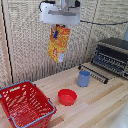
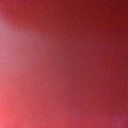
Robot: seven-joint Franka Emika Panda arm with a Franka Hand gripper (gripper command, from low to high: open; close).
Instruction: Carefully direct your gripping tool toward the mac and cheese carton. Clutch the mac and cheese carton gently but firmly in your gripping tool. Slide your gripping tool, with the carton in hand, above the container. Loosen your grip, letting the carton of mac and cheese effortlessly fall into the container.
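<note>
The mac and cheese carton (image 1: 59, 44), orange-yellow with red and blue print, hangs tilted high above the table. My white gripping tool (image 1: 60, 23) is right above it, shut on its top edge; the fingers are hidden behind the hand and carton. The container (image 1: 25, 103), a red lattice basket with grey wire handles, stands on the table at the exterior view's lower left, well below the carton and off toward the exterior view's left. The wrist view is filled by a blurred red-pink surface and shows nothing distinct.
A small red bowl (image 1: 67, 96) lies on the wooden table (image 1: 100, 100) below the carton. A blue cup (image 1: 84, 78) stands beside it toward the exterior view's right. A toaster oven (image 1: 112, 55) with its door open sits at the right. A pale wall stands behind.
</note>
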